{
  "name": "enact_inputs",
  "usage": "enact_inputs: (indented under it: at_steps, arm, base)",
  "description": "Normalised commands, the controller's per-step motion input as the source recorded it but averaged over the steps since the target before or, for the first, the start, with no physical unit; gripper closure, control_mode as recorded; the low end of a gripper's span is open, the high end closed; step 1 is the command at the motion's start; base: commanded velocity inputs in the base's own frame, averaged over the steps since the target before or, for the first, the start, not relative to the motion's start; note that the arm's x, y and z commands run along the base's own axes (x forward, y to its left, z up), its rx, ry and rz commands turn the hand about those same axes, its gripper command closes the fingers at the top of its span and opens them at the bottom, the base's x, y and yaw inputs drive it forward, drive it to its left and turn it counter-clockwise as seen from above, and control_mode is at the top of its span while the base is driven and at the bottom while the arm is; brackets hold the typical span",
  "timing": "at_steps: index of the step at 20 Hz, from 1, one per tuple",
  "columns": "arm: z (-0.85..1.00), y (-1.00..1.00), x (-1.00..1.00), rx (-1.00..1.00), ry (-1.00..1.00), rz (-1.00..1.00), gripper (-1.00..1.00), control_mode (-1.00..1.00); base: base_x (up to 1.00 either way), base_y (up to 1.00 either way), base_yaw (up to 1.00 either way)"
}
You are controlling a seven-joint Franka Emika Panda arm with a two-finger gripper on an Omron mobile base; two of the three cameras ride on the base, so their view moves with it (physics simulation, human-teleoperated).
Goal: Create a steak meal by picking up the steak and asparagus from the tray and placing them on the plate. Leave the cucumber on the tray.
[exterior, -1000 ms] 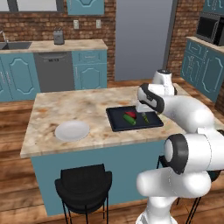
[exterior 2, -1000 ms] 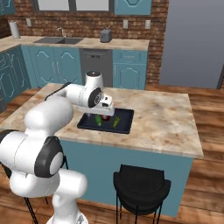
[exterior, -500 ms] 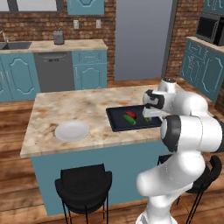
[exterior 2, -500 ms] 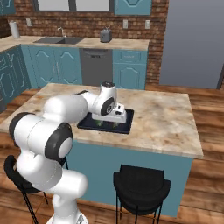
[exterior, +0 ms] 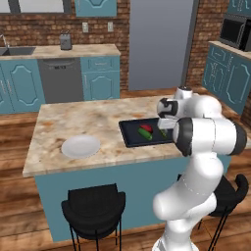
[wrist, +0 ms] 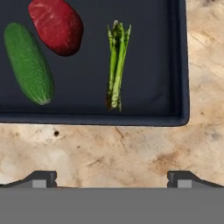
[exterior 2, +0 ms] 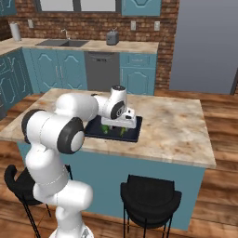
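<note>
The black tray (wrist: 184, 65) lies on the island counter. On it are the dark-red steak (wrist: 56, 26), the thick green cucumber (wrist: 28, 63) beside it, and the thin asparagus (wrist: 116, 65) lying apart nearer the tray's end. My gripper (wrist: 111, 179) hovers above the counter just off the tray's rim, open, with nothing between its fingertips (wrist: 43, 178). From the left base view the gripper (exterior: 165, 126) hangs over the tray's (exterior: 128, 139) right end, and the white plate (exterior: 81, 145) sits far to the left. The tray (exterior 2: 132, 137) also shows under my hand in the right base view.
The marble island top (exterior: 73, 117) stretches between the tray and the plate. Two black stools (exterior: 93, 206) stand at the island's near side. Blue cabinets and a sink counter (exterior 2: 69, 44) line the back wall, well away.
The arm has folded in toward the base, and the hand has shifted toward the tray's right end and come lower. The jaws have stayed open. Nothing on the tray has moved.
</note>
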Motion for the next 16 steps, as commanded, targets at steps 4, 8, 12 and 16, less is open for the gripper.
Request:
enact_inputs:
  at_steps: [4, 8, 12, 16]
  arm:
    - [-0.06, 0.00, 0.31, 0.00, 0.00, 0.00, -1.00, -1.00]
    - [-0.21, 0.00, 0.40, 0.00, 0.02, 0.00, -1.00, -1.00]
    - [-0.47, 0.00, 0.47, 0.00, 0.04, 0.01, -1.00, -1.00]
    - [-0.47, 0.00, 0.59, 0.00, 0.05, 0.01, -1.00, -1.00]
  base:
    - [0.00, 0.00, 0.00]
    - [0.00, 0.00, 0.00]
    - [0.00, 0.00, 0.00]
    - [0.00, 0.00, 0.00]
